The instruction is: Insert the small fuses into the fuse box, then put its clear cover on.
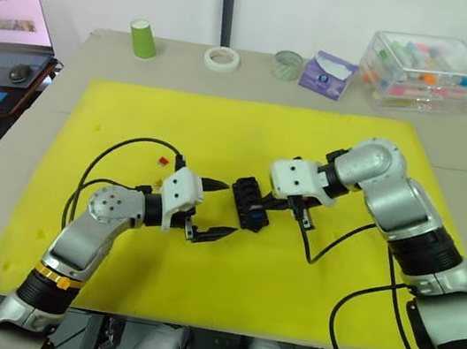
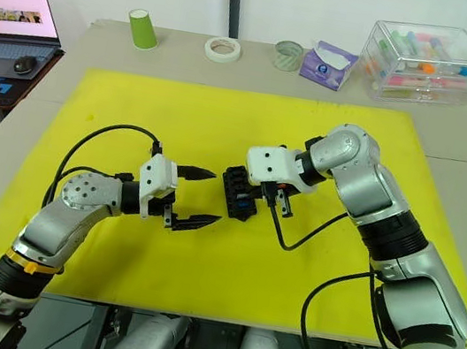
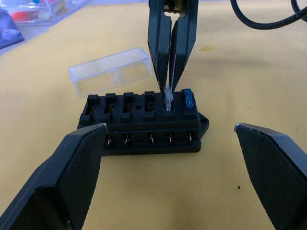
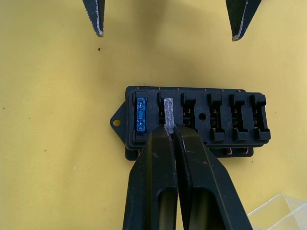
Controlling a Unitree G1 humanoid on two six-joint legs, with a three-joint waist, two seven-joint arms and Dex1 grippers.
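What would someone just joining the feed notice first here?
Mid-mat, the right gripper is shut on a grey fuse, which stands in the second slot of the black fuse box, right beside a blue fuse already seated in the end slot. The left gripper waits open just to the box's left. The clear cover lies on the yellow mat behind the box.

The black fuse box [image 4: 194,122] lies flat on the yellow mat, six slots up. A blue fuse [image 4: 140,115] is seated in an end slot; a grey fuse [image 4: 168,111] stands beside it. The clear cover [image 3: 111,71] lies just behind.
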